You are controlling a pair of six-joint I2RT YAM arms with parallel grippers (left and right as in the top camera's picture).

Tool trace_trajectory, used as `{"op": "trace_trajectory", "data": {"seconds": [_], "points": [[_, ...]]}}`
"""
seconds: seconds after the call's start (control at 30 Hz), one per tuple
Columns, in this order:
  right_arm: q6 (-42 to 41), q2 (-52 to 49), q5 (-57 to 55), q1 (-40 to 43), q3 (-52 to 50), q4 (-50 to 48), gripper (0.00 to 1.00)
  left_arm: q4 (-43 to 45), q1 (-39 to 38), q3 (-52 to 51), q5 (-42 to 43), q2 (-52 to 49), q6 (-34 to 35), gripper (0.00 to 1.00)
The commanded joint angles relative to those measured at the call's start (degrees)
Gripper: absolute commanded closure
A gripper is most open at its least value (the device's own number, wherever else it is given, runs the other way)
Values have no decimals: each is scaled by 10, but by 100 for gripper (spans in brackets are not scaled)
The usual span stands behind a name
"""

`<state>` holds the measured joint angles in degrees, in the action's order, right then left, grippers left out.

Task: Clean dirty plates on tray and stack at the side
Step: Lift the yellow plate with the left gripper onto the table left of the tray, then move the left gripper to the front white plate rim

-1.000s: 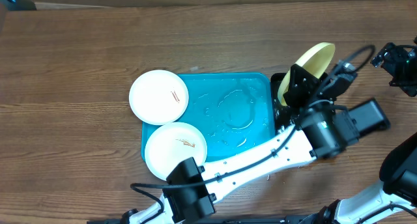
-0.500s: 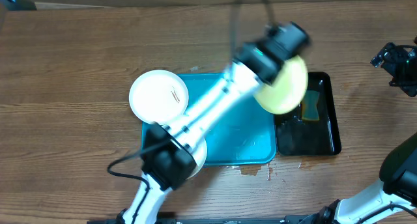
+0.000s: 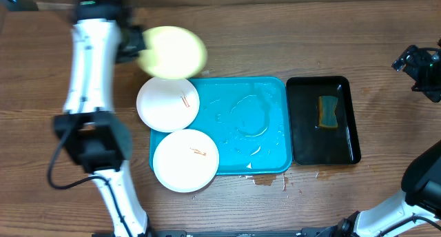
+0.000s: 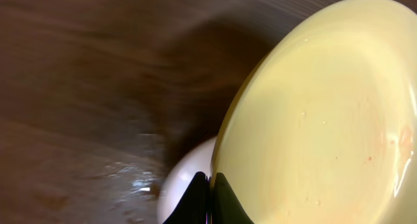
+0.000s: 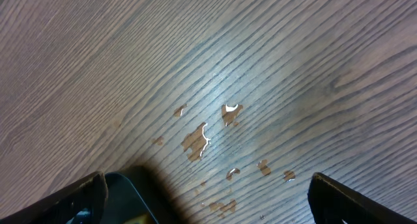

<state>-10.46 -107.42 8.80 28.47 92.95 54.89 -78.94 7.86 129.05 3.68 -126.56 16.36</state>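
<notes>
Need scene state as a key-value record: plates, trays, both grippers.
left gripper: shut on yellow-green plate rim, above table beyond tray's back-left corner
right gripper: open, empty
upper white plate: brown smear, overlaps blue tray corner
lower white plate: brown smear, overlaps tray's left edge
blue tray surface: wet
black tray: holds sponge

white plates point(image 3: 167, 103) point(image 3: 185, 160): 2 | yellow-green plate point(image 3: 173, 52): 1 | turquoise tray point(image 3: 270, 149): 1 | black tray point(image 3: 306, 142): 1 | sponge point(image 3: 328, 111): 1
</notes>
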Motion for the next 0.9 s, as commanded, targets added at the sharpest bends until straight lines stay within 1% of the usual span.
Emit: {"op": "trace_trajectory", "data": {"seconds": [0.0,0.13,0.3,0.5,0.6,0.63,0.67,0.7,0.73,0.77,0.8,0.83,0.87], "points": [[0,10,2,2,4,-4,0,-12,71,4,32,1,8,96],[0,10,2,2,4,-4,0,-17,151,-19,31,1,8,96],[0,10,2,2,4,-4,0,7,212,-92,-12,1,10,96],[0,10,2,2,4,-4,0,90,239,-196,-17,1,19,96],[0,10,2,2,4,-4,0,121,240,-219,-10,1,19,96],[0,10,2,2,4,-4,0,125,239,-222,-7,1,19,94],[0,10,2,2,4,-4,0,128,237,-223,-2,1,18,87],[0,10,2,2,4,-4,0,130,235,-223,5,1,18,73],[0,10,2,2,4,-4,0,130,233,-223,16,1,18,51],[0,10,2,2,4,-4,0,128,231,-223,34,1,12,33],[-1,10,2,2,4,-4,0,122,229,-223,58,1,5,20],[0,10,2,2,4,-4,0,112,227,-223,81,1,5,17],[-1,10,2,2,4,-4,0,96,226,-223,112,1,4,17]]}}
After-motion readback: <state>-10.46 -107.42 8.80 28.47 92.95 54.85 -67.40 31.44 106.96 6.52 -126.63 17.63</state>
